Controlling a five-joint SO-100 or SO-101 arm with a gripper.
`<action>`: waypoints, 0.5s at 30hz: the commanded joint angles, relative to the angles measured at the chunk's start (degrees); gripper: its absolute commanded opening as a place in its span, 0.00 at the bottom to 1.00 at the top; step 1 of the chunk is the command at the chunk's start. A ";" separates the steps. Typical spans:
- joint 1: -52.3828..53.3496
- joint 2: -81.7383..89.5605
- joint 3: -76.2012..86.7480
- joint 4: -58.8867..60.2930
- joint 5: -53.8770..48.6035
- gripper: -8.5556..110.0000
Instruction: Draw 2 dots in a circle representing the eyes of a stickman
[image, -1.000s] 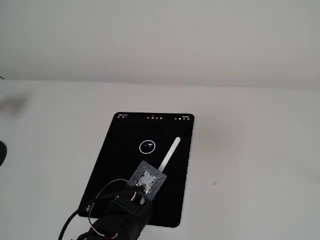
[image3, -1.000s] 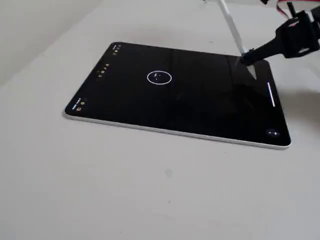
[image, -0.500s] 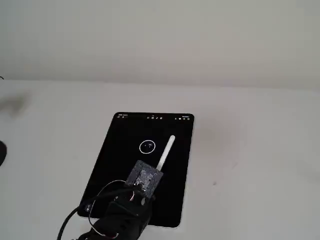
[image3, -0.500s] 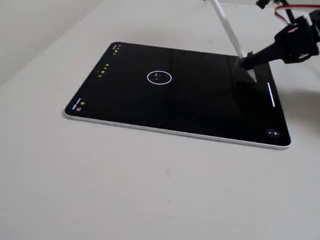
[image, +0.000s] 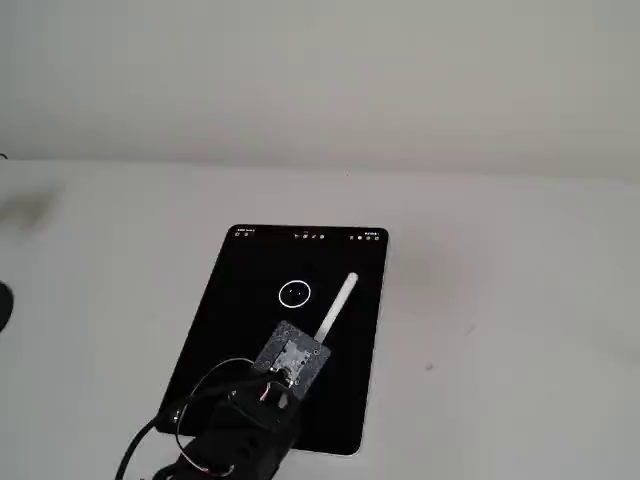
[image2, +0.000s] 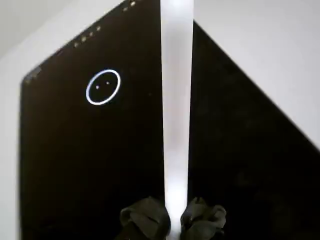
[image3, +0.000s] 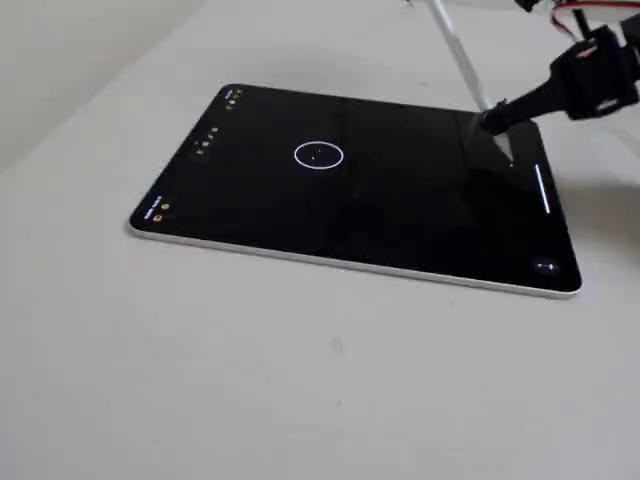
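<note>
A black tablet (image: 230, 330) lies flat on the white table. A thin white ring, the circle (image: 279, 293), shows on its upper half. In the wrist view the circle (image2: 86, 90) holds two tiny white dots (image2: 97, 86) side by side. The circle also shows in a fixed view (image3: 296, 155). My gripper (image2: 172, 222) is shut on a white stylus (image2: 176, 125). The stylus (image: 338, 305) points past the circle, to its right, toward the tablet's icon edge. In a fixed view the stylus (image3: 460, 55) slants up from the gripper (image3: 497, 117) and leaves the frame, but its tip shows below the gripper.
The tablet (image3: 350, 210) has small icons along one short edge (image3: 205, 140) and a white bar (image3: 543, 190) near the other. My arm and its cables (image: 150, 430) cover the tablet's lower left corner. A dark object (image: 3, 305) sits at the table's left edge.
</note>
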 joint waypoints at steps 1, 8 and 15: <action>-1.14 22.68 -6.59 19.25 9.58 0.07; 3.08 20.74 -16.17 33.57 27.69 0.07; 4.22 30.15 -14.41 45.53 35.33 0.07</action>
